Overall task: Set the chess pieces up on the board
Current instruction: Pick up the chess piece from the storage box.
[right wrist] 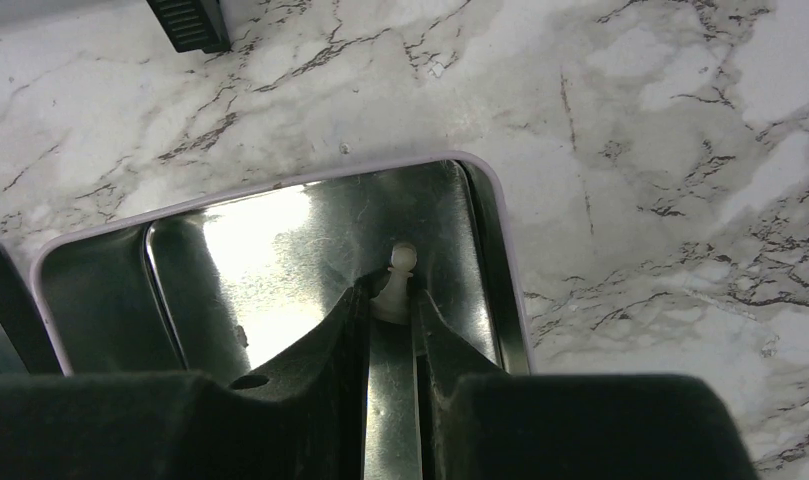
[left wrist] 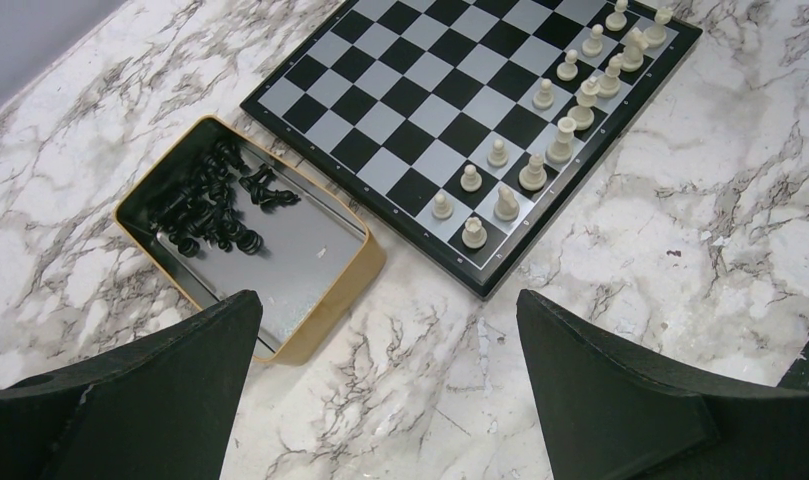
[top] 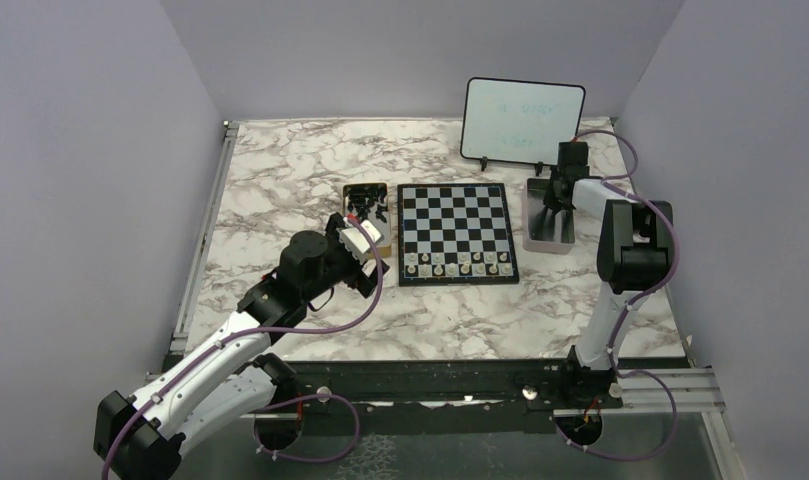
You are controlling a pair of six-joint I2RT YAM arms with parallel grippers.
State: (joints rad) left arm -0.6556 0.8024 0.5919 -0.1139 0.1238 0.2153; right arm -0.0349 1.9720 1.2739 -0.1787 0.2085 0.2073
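The black-and-white chessboard lies mid-table, with several cream-white pieces in its two near rows; they also show in the left wrist view. Black pieces lie heaped in a gold-rimmed tin left of the board. My right gripper is down inside a metal tray right of the board, shut on a cream-white pawn. My left gripper is open and empty, held above bare marble near the tin and the board's near-left corner.
An upright whiteboard stands at the back right behind the tray. Its black foot shows in the right wrist view. The marble table ends at a black rail along the near edge.
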